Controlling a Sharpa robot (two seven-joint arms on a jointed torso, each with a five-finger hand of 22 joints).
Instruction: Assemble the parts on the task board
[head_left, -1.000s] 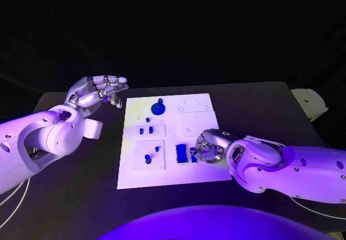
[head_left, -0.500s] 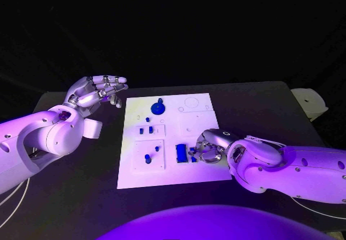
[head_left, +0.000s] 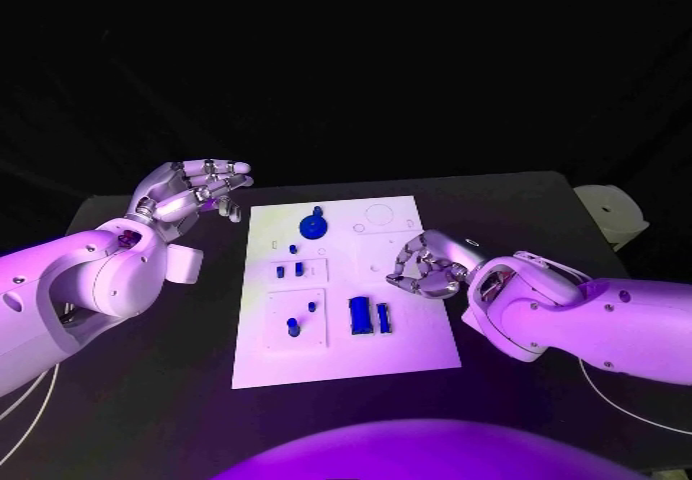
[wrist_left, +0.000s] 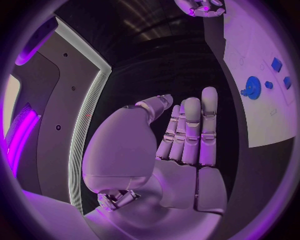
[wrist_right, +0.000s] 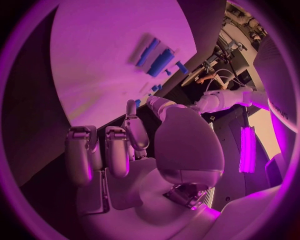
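The white task board (head_left: 411, 335) lies in the middle of the black table. A blue gear (head_left: 313, 222) sits at its far end, and it also appears in the left wrist view as the gear (wrist_left: 252, 86). Two upright blue blocks (head_left: 369, 315) stand side by side in the board's near half, seen from the right wrist as blocks (wrist_right: 156, 56). Small blue pegs (head_left: 291, 269) and a blue pin (head_left: 293, 325) sit to their left. My right hand (head_left: 426, 266) hovers over the board's right edge with loosely bent fingers, holding nothing. My left hand (head_left: 195, 188) is raised beside the board's far left corner, fingers straight and empty.
A white object (head_left: 611, 208) sits at the table's far right edge. Bare black tabletop (head_left: 159, 400) surrounds the board on the left and near sides. My right forearm (head_left: 606, 325) lies across the table to the right of the board.
My right hand has let go of the narrow blue block and drawn back, up and to the right, off the pair of blocks. The left hand has stayed still.
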